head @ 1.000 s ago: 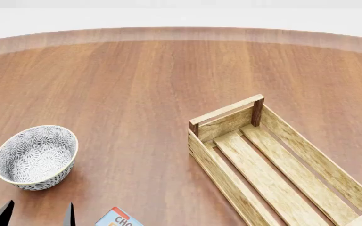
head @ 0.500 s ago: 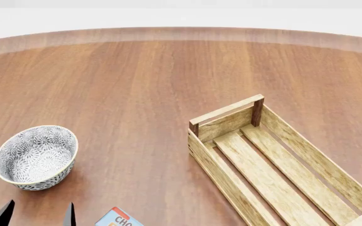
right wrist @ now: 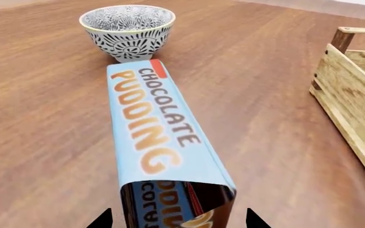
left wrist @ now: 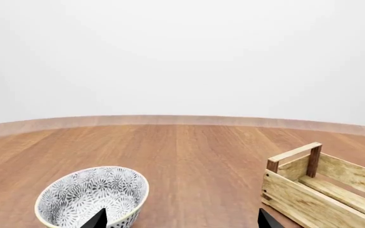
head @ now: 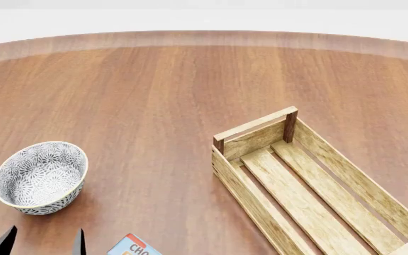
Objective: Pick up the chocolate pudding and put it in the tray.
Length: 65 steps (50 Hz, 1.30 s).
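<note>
Right pincer spread wide, only its two dark fingertips showing at the edge of the right wrist view, one either side of the near end of the chocolate pudding, not touching it as far as can be seen. Pudding carton lies flat on the wooden table, light-blue lettered top up, long axis running away toward the patterned bowl, far end just short of the bowl's foot. Head view catches only a corner of the pudding at the lower edge, near the bowl. Left pincer also spread, two black tips poking up at the lower left of the head view, beside the pudding corner, holding nothing. Left wrist view has the same tips well apart, bowl close ahead. Tray sits on the table to the robot's right, well apart from the pudding, slatted floor bare; its side wall shows in the right wrist view.
</note>
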Motion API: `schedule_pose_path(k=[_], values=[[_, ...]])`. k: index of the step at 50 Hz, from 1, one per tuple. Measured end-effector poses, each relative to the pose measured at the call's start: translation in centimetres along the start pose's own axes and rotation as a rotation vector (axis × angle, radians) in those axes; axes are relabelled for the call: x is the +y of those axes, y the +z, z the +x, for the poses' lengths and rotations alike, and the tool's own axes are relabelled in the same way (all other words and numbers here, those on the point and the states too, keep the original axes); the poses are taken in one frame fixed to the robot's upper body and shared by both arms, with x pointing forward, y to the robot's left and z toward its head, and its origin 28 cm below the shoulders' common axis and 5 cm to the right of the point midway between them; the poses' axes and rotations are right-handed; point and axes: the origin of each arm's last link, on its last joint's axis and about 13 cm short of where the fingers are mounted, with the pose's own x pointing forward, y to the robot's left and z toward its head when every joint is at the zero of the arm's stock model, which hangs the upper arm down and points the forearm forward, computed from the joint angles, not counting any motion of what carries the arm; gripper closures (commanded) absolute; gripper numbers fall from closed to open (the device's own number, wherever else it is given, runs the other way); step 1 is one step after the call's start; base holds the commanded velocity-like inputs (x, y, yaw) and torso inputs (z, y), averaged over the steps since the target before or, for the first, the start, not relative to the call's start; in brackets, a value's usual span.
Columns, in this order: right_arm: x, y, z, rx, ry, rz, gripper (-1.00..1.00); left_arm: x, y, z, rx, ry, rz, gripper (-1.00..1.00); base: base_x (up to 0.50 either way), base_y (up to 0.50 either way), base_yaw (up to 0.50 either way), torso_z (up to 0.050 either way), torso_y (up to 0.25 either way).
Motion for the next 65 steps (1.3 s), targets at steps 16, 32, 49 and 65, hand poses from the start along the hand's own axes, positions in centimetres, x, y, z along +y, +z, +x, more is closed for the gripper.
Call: schedule_pose_path(k=[16, 32, 49, 65], values=[[0.0, 0.4, 0.2, -0.009, 0.002, -0.004, 1.0, 0.0, 0.0, 0.1, -0.001, 0.001, 0.0, -1.0, 0.0, 0.0, 0.0, 0.0, 0.0], [0.1, 0.5, 0.0, -0.023, -0.002, 0.012, 1.0, 0.0, 0.0, 0.1, -0.002, 0.0, 0.0, -1.0, 0.0, 0.0, 0.0, 0.0, 0.001], [-1.5, 2.8, -0.2, -0.127, -0.122, 0.031, 1.0, 0.0, 0.0, 0.1, -0.003, 0.004, -0.001, -1.0, 0.0, 0.0, 0.0, 0.0, 0.0], [-3.3, 5.2, -0.1, -0.21, -0.254, 0.046, 1.0, 0.1, 0.1, 0.1, -0.003, 0.007, -0.004, -1.0, 0.0, 0.0, 0.0, 0.0, 0.0]])
